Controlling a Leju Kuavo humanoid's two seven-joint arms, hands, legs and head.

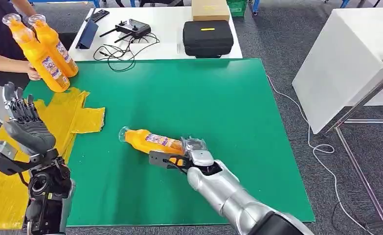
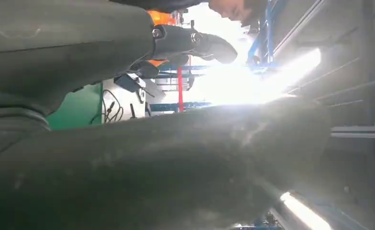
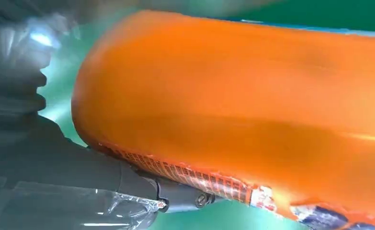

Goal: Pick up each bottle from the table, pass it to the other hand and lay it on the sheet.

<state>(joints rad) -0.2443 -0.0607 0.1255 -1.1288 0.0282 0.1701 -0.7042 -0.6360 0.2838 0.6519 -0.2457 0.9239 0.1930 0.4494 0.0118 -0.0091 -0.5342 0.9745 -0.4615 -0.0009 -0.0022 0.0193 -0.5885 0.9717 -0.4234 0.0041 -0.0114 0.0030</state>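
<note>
On the green tabletop: right hand around a lying orange bottle

Head view: On the green tabletop (image 1: pixel 204 93) an orange bottle (image 1: pixel 150 140) lies on its side near the middle, cap pointing toward the yellow sheet (image 1: pixel 67 115) spread over the left edge. Its label shows blue and red print, too small to read. The right hand (image 1: pixel 179 157) wraps the bottle's base end, fingers closed around it. The left hand (image 1: pixel 25 125) is raised above the sheet, fingers spread upward, holding nothing. At the far left corner a person's hand (image 1: pixel 33 73) steadies two more orange bottles (image 1: pixel 45 51) standing tilted at the sheet's edge. Beyond lies a white table with a black case (image 1: pixel 208 38) and a controller (image 1: pixel 130 28).

Left wrist view: the left hand's grey thumb (image 2: pixel 152 167) and dark fingers (image 2: pixel 195 43) stand apart against bright light.

Right wrist view: the orange bottle's body sits against the right hand's palm, dark fingers (image 3: pixel 180 194) under its gridded label edge; lettering is blurred.
</note>
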